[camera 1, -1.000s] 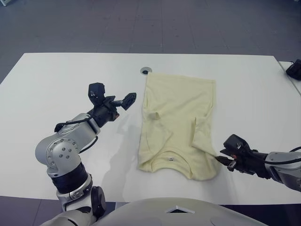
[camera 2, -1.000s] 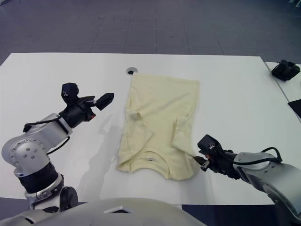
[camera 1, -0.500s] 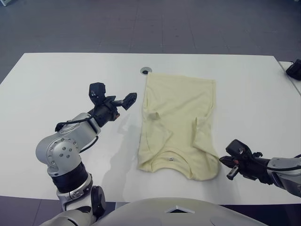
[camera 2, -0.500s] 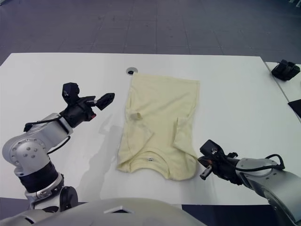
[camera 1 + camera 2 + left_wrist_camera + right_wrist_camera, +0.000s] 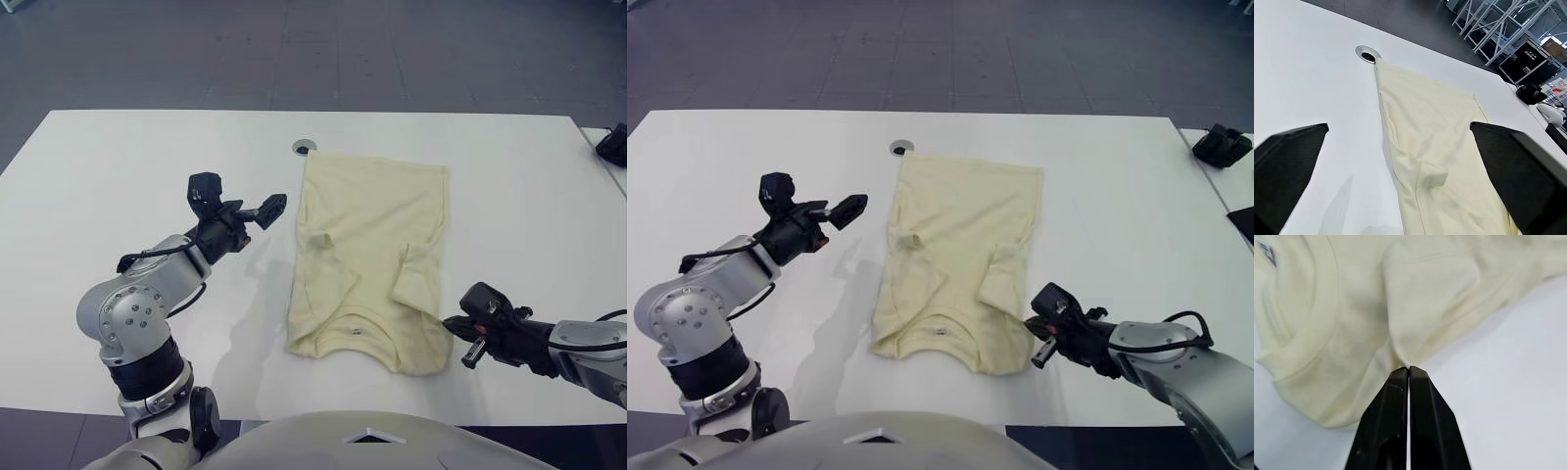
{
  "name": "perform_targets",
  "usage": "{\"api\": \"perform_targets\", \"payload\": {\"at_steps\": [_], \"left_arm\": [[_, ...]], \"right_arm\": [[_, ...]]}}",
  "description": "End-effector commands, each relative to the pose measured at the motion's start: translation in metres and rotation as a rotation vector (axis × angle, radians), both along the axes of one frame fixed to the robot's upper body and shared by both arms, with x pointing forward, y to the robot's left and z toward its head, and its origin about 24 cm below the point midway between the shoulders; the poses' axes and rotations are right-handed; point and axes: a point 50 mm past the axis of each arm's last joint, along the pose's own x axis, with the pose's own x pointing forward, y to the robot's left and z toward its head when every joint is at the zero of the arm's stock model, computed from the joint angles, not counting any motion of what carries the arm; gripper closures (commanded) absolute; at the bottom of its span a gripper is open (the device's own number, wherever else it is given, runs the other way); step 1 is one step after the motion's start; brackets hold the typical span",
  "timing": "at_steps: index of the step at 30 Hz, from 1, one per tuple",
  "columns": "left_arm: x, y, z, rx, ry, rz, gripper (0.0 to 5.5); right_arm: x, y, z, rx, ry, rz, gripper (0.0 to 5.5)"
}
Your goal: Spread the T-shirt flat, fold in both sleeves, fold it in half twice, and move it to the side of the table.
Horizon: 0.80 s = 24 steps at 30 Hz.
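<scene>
A pale yellow T-shirt (image 5: 372,245) lies lengthwise on the white table (image 5: 118,157), collar toward me, with both sleeves turned in over the body and a little rumpled. My left gripper (image 5: 240,203) hangs above the bare table just left of the shirt, its fingers (image 5: 1288,166) wide open and holding nothing. My right gripper (image 5: 453,328) sits low at the shirt's near right corner. In the right wrist view its fingers (image 5: 1400,421) are pressed together, and the cloth (image 5: 1415,308) puckers toward their tip.
A round cable hole (image 5: 305,147) lies in the table just beyond the shirt's far left corner. A black object (image 5: 614,144) rests on a neighbouring surface at the far right. Bare tabletop stretches left and right of the shirt.
The right gripper drew off to the right of the shirt half a second ago, shut at its right edge, then moved left with the cloth. The left arm has barely moved.
</scene>
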Motion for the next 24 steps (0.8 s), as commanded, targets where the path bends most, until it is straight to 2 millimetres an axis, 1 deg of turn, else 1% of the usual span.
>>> {"api": "perform_targets", "payload": {"at_steps": [1, 5, 8, 11, 15, 17, 19, 21, 24], "left_arm": [[0.001, 0.000, 0.002, 0.010, -0.007, 0.000, 0.10], [0.001, -0.001, 0.002, 0.012, -0.006, -0.003, 0.10], [0.000, 0.000, 0.002, 0.015, -0.005, -0.001, 0.10], [0.002, 0.001, 0.002, 0.018, -0.003, -0.007, 0.10], [0.006, 0.000, 0.003, 0.021, -0.003, -0.024, 0.10], [0.006, 0.004, 0.002, 0.040, 0.002, -0.030, 0.10], [0.004, 0.007, 0.001, 0.061, 0.010, -0.040, 0.10], [0.004, 0.010, 0.000, 0.078, 0.014, -0.055, 0.10], [0.005, 0.013, 0.000, 0.093, 0.016, -0.070, 0.10]], "right_arm": [[-0.006, 0.011, 0.007, 0.064, 0.019, 0.041, 5.48], [-0.012, 0.017, 0.015, 0.129, 0.024, 0.052, 5.48], [-0.011, 0.018, 0.021, 0.167, 0.012, 0.031, 4.99], [-0.006, 0.017, 0.024, 0.191, -0.014, -0.013, 4.42], [0.021, 0.024, 0.017, 0.250, -0.040, -0.104, 3.72], [0.030, 0.017, 0.015, 0.234, -0.048, -0.161, 3.39], [0.033, 0.004, 0.012, 0.170, -0.055, -0.211, 3.06], [0.031, -0.007, 0.010, 0.124, -0.056, -0.228, 2.72], [0.023, -0.018, 0.005, 0.068, -0.042, -0.208, 2.20]]}}
